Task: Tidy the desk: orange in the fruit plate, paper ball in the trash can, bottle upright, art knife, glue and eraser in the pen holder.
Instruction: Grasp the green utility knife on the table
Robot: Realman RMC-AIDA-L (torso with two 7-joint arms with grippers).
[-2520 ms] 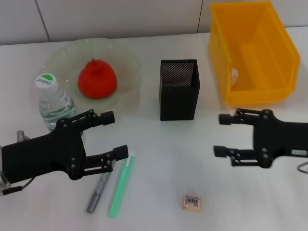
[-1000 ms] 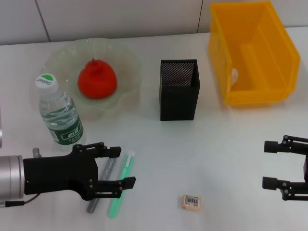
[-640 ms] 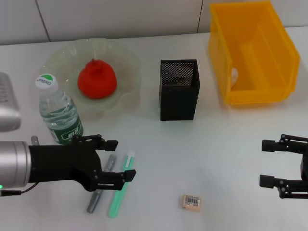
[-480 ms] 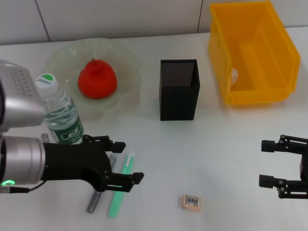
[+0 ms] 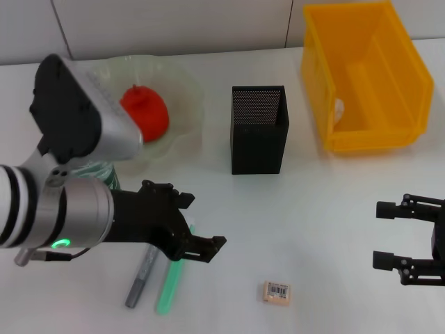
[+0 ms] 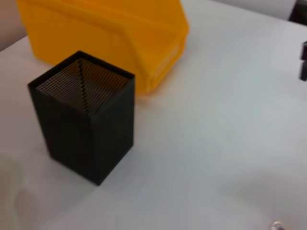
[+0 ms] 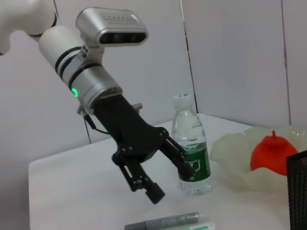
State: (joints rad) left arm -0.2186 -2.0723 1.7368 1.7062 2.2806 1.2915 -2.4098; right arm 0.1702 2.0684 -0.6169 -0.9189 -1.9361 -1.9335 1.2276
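On the desk point(image 5: 313, 229), the fruit plate point(image 5: 182, 94) sits far left with the orange point(image 5: 149, 111) in it. The bottle point(image 7: 191, 151) stands upright just near of the plate. The pen holder point(image 5: 258, 129) stands at centre, the trash can point(image 5: 365, 73) far right of it. Two pens point(image 5: 156, 278) lie near left, the eraser point(image 5: 277, 292) to their right. The left gripper point(image 5: 198, 223) hangs over the pens; the right gripper point(image 5: 389, 233) is near right.

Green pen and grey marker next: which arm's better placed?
Left. The left gripper hangs open right above the green pen and grey marker; the right gripper sits open far across the table.
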